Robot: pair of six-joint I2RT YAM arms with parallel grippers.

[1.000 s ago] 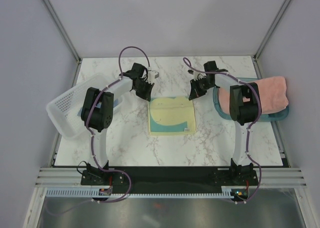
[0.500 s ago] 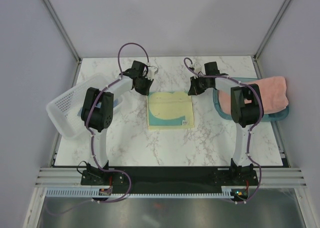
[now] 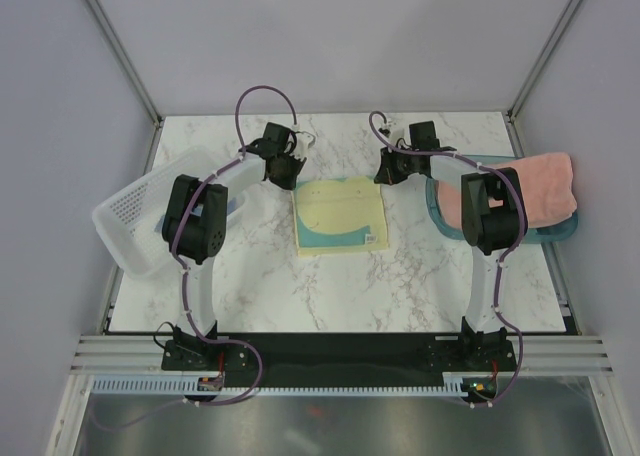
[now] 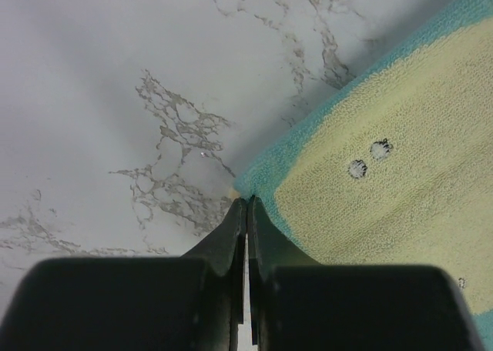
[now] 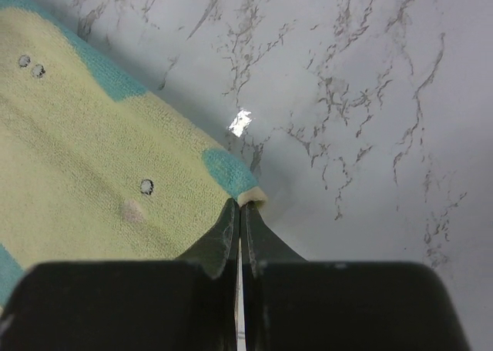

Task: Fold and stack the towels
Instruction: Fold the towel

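Because soft, light and floppy, probably best taken by the corners: yellow-and-teal towel (image 3: 340,216) flat mid-worktop (image 3: 250,276), far corners pinched, one in the closed left gripper (image 4: 246,206), one in the closed right gripper (image 5: 239,208). Likely to sag and drag unless lifted evenly.

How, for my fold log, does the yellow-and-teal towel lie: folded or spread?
Folded: the yellow-and-teal towel lies doubled over on the table, fold at the far edge.

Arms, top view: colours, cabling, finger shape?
Left arm and right arm look alike: white links, bulky black joint housings, black bases. A purple cable loops along each. Left gripper and right gripper have black, tapering wedge-shaped fingers.
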